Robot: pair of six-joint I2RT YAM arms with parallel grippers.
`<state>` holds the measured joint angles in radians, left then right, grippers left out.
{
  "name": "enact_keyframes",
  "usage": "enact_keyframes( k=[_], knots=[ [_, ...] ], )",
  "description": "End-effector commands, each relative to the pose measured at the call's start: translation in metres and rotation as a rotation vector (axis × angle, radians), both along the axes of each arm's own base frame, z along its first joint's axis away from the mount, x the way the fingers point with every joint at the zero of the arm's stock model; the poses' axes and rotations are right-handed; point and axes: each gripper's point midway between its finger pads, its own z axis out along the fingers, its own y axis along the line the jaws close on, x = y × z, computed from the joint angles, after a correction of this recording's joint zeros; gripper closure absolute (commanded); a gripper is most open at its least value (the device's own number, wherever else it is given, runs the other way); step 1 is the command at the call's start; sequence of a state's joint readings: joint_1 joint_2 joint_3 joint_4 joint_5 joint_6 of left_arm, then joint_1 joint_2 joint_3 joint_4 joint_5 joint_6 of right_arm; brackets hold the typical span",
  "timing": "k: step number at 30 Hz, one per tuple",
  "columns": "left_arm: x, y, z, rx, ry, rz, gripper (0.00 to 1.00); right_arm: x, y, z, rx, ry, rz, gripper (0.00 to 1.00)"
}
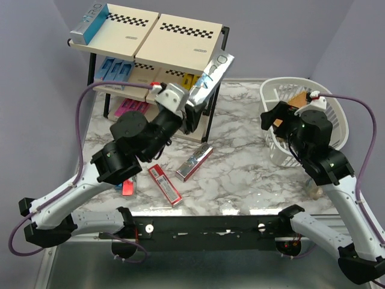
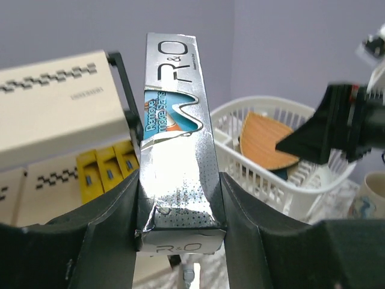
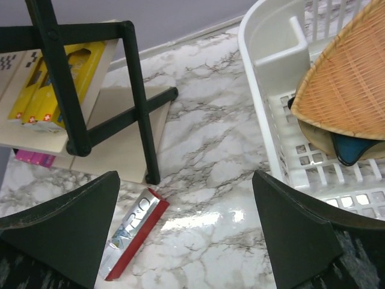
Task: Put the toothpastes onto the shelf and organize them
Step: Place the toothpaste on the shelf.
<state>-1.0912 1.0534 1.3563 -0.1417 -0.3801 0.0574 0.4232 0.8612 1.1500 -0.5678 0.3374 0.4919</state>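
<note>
My left gripper (image 1: 194, 109) (image 2: 180, 198) is shut on the lower end of a silver and teal toothpaste box (image 1: 213, 71) (image 2: 177, 120). It holds the box tilted up beside the right end of the shelf (image 1: 180, 37), about level with the top board. Another silver and teal box (image 1: 90, 25) lies on the top board's left end. Blue boxes (image 1: 114, 69) and yellow boxes (image 1: 186, 78) (image 3: 51, 90) fill the middle tier, with pink ones (image 1: 129, 108) lower down. A silver and red box (image 1: 194, 162) (image 3: 133, 238) and a red box (image 1: 164, 183) lie on the table. My right gripper (image 1: 269, 117) (image 3: 185, 180) is open and holds nothing.
A white plastic basket (image 1: 337, 114) (image 3: 258, 90) (image 2: 313, 186) stands at the right with a wedge-shaped woven board (image 1: 295, 99) (image 3: 349, 78) in it. The shelf's black leg (image 3: 141, 114) stands near the silver and red box. The end of another red box shows by the left arm.
</note>
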Motion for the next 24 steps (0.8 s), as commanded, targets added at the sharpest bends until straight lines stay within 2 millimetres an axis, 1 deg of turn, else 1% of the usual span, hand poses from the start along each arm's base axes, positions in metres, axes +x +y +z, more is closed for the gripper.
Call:
enact_keyframes(
  k=[1,2,3,4,5,6,8,9,10,11,12,13,15,16,18,19,20,21,22,23,24],
  knots=[
    [0.013,0.011,0.051,0.017,-0.066,0.008,0.79,0.002,-0.012,-0.010,-0.067,-0.014,-0.037,0.00],
    [0.025,0.020,0.058,0.021,-0.078,0.050,0.79,0.001,-0.010,-0.012,-0.061,-0.011,-0.024,0.00],
    [0.030,0.024,0.075,0.006,-0.099,0.067,0.79,0.001,-0.008,-0.014,-0.056,-0.012,-0.019,0.00],
    [0.036,0.030,0.081,0.007,-0.105,0.088,0.79,0.000,-0.007,-0.016,-0.049,-0.012,-0.013,0.00],
    [0.048,0.040,0.086,0.002,-0.109,0.126,0.79,0.000,-0.004,-0.023,-0.047,0.001,0.004,0.00],
    [0.055,0.046,0.098,-0.012,-0.124,0.143,0.79,0.000,-0.002,-0.024,-0.041,-0.002,0.014,0.00],
    [0.066,0.053,0.106,-0.012,-0.126,0.148,0.79,0.000,0.004,-0.031,-0.043,0.010,0.049,0.00],
    [0.081,0.068,0.117,-0.026,-0.133,0.200,0.79,0.001,0.007,-0.034,-0.047,0.016,0.063,0.00],
    [0.087,0.075,0.121,-0.025,-0.134,0.220,0.79,0.000,0.009,-0.035,-0.047,0.020,0.076,0.00],
    [0.094,0.079,0.121,-0.011,-0.125,0.227,0.79,0.001,0.013,-0.038,-0.059,0.028,0.102,0.00],
    [0.108,0.094,0.128,-0.014,-0.132,0.272,0.79,0.001,0.015,-0.042,-0.064,0.035,0.111,0.00],
    [0.115,0.101,0.128,-0.002,-0.128,0.294,0.79,0.002,0.016,-0.045,-0.066,0.041,0.121,0.00],
    [0.129,0.111,0.134,0.003,-0.134,0.319,0.79,0.004,0.020,-0.052,-0.083,0.052,0.146,0.00],
    [0.140,0.130,0.133,0.009,-0.127,0.364,0.79,0.005,0.022,-0.053,-0.084,0.052,0.156,0.00],
    [0.153,0.141,0.134,0.011,-0.125,0.378,0.79,0.006,0.026,-0.057,-0.093,0.060,0.176,0.00],
    [0.162,0.159,0.133,0.009,-0.121,0.417,0.79,0.007,0.027,-0.058,-0.095,0.061,0.180,0.00],
    [0.168,0.167,0.132,0.006,-0.117,0.423,0.79,0.008,0.029,-0.059,-0.104,0.062,0.193,0.00],
    [0.176,0.167,0.127,0.014,-0.106,0.393,0.79,0.009,0.029,-0.059,-0.107,0.057,0.196,0.00],
    [0.181,0.174,0.125,0.012,-0.100,0.400,0.79,0.011,0.030,-0.062,-0.112,0.063,0.197,0.00],
    [0.189,0.192,0.123,0.006,-0.086,0.434,0.79,0.012,0.030,-0.064,-0.119,0.065,0.199,0.00],
    [0.198,0.197,0.116,0.013,-0.070,0.438,0.79,0.013,0.031,-0.064,-0.123,0.066,0.204,0.00]
  ],
)
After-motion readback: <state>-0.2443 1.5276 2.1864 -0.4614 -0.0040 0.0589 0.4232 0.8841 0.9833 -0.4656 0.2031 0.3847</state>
